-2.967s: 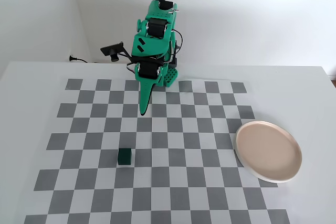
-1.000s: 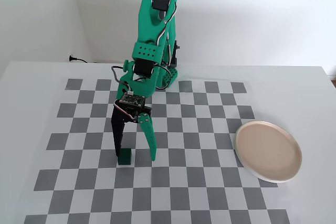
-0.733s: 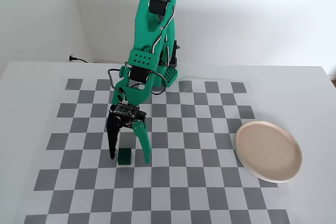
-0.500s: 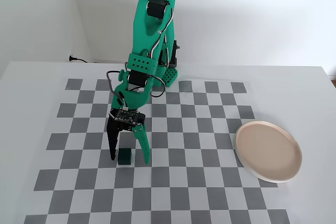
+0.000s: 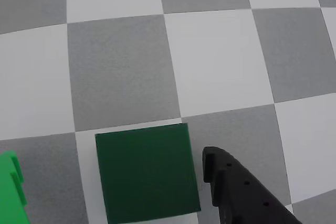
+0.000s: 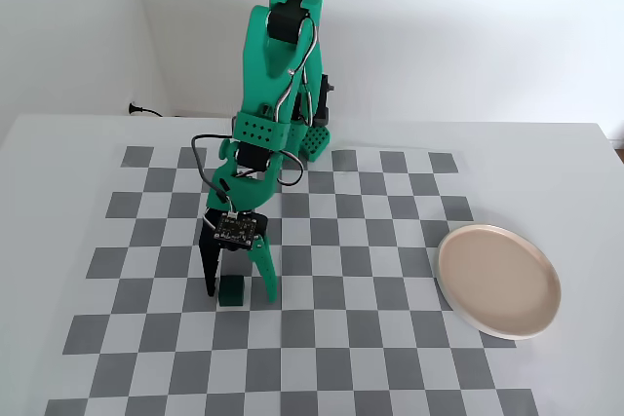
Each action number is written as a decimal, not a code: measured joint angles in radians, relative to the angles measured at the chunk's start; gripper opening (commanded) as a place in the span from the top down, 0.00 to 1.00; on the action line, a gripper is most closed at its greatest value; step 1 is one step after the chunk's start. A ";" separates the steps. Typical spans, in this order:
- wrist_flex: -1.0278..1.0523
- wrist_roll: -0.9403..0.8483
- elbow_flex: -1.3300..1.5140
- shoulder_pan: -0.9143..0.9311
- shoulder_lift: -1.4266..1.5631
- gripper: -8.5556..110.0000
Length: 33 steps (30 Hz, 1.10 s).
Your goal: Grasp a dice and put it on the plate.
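Two fingers of my end effector (image 6: 236, 291) stand spread apart, straddling the dice (image 6: 231, 291) on the checkered desk (image 6: 390, 358); the plate (image 6: 499, 281) sits well apart, right in the fixed view.

No legible text, labels, brands, numbers or signs in either view. The dice (image 5: 146, 174) shows plain dark green faces, no pips. The plate (image 6: 499, 282) is unmarked. The small circuit board (image 6: 234, 228) above the gripper (image 6: 237, 293) carries markings too small to read. The checkered mat (image 6: 390, 241) bears no print.
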 measured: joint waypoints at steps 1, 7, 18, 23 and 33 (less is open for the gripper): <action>-0.006 -0.003 0.000 0.003 -0.008 0.66; -0.052 -0.003 0.000 0.017 -0.044 0.67; -0.092 -0.014 0.000 0.025 -0.063 0.75; -0.095 -0.020 -0.002 0.023 -0.072 0.86; -0.149 -0.041 0.041 0.023 -0.077 0.96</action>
